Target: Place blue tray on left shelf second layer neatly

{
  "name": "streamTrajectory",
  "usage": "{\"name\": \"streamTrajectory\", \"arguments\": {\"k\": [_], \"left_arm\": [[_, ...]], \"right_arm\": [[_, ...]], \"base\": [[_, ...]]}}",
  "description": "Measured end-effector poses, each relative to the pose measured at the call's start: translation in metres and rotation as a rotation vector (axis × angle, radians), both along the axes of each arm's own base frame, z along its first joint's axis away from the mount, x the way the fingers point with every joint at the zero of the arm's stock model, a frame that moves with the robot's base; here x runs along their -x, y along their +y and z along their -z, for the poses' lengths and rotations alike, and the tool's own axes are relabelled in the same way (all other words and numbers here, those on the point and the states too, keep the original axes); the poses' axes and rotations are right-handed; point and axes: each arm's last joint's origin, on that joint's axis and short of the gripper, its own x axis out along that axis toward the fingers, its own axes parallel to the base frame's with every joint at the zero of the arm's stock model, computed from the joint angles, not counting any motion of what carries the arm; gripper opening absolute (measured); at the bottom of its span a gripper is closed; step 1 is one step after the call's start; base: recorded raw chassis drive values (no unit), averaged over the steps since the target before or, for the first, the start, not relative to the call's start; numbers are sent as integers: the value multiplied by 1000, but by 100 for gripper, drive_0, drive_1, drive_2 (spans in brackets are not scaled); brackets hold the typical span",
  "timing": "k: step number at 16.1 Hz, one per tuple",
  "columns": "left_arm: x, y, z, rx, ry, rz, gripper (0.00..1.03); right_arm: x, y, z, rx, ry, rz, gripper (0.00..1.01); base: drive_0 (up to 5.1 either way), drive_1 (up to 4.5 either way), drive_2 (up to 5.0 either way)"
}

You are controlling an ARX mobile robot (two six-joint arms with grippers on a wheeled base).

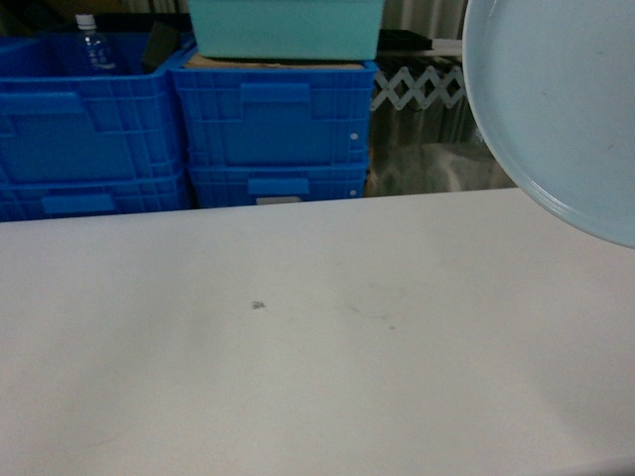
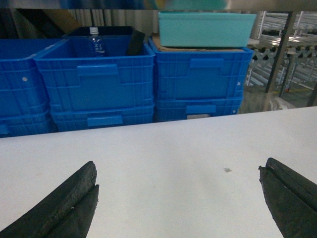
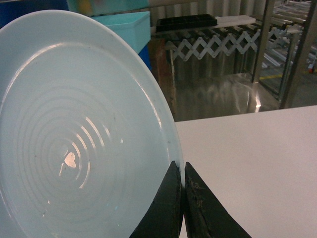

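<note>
Here the right claw (image 3: 181, 186) pinches the blue tray's (image 3: 74, 134) rim, tray on edge; the left claw (image 2: 181, 198) gapes, empty.

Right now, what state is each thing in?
Tray: lifted off the table, tilted, rim pinched.
Right end effector: shut on the tray's rim.
Left end effector: open, empty, over the table.
Teal tub: stacked on a crate.
Bottle: upright in a crate.

Blue tray (image 3: 74, 139) in right claw (image 3: 182, 186)
</note>
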Motion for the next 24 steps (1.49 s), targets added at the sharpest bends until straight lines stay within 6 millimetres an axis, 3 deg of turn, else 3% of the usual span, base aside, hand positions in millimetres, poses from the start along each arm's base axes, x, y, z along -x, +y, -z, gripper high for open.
{"name": "streamTrajectory", "arguments": {"k": [6, 12, 24], "left_arm": [[0, 0, 0, 0, 0, 0, 98], [0, 0, 0, 0, 0, 2, 98], [0, 0, 0, 0, 4, 1, 98]], "right_arm": [[0, 0, 0, 0, -1, 0, 2], [0, 1, -1, 0, -3, -4, 2], [1, 1, -1, 0, -6, -4, 2]], "base": [[323, -425, -333], [-146, -146, -146], [314, -282, -505]]}}
